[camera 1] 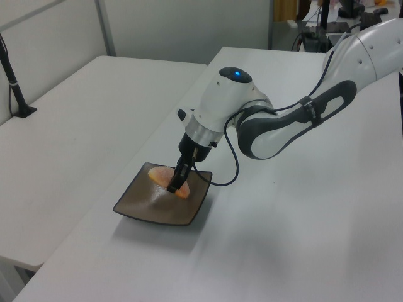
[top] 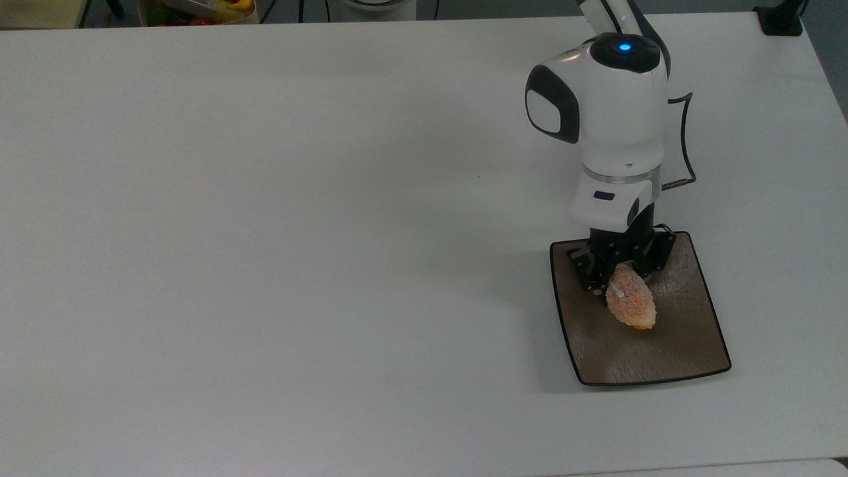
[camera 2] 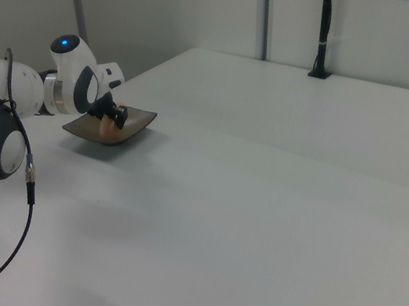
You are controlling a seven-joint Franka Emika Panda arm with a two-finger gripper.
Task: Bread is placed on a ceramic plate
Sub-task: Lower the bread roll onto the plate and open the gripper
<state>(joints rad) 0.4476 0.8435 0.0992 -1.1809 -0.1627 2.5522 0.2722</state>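
The square brown ceramic plate (top: 669, 351) with a black rim lies near the top view's lower right; it shows too in the left view (camera 1: 141, 204) and the right view (camera 2: 135, 119). The small orange-pink bread (top: 631, 305) (camera 1: 161, 177) (camera 2: 108, 126) sits low over the plate's middle, touching or nearly touching its surface. My gripper (top: 621, 275) (camera 1: 177, 182) reaches down from above and is opening at the bread's upper end, its black fingers on either side of the loaf.
The white table (top: 265, 232) stretches wide to the top view's left. A container with colourful items (top: 199, 10) stands beyond the far edge. A black post (camera 1: 16, 88) rises at the left view's left, and another post (camera 2: 322, 31) stands at the right view's far table edge.
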